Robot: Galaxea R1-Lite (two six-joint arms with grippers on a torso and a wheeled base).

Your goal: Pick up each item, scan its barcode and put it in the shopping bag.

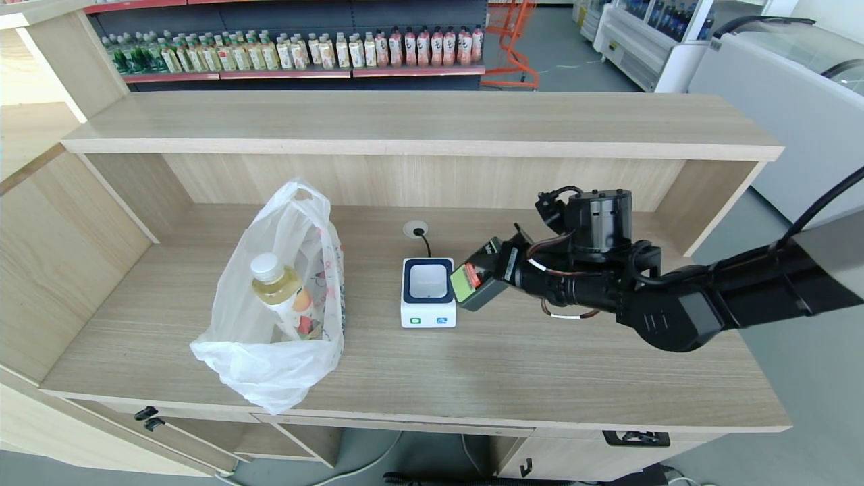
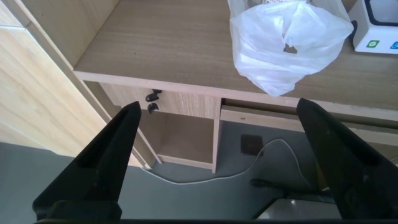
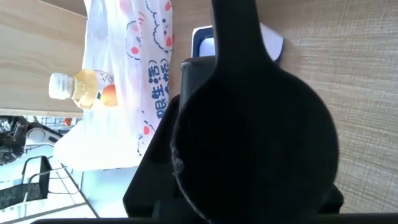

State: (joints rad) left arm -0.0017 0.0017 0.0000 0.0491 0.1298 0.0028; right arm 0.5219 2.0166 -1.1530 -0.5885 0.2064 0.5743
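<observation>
The scanner [image 1: 428, 291] is a small white box with a dark blue frame around a pale window on top, and it stands flat on the counter [image 1: 472, 364]. At its 3 o'clock a small dark box [image 1: 464, 282] with a green end face and a red label is tilted in the closed right gripper [image 1: 487, 275], just beside the scanner's edge. At 9 o'clock of the scanner the shopping bag [image 1: 270, 351] stands open, white and half transparent with printed pictures. Inside it is a bottle [image 1: 275, 283] with a white cap and yellowish drink, almost upright.
</observation>
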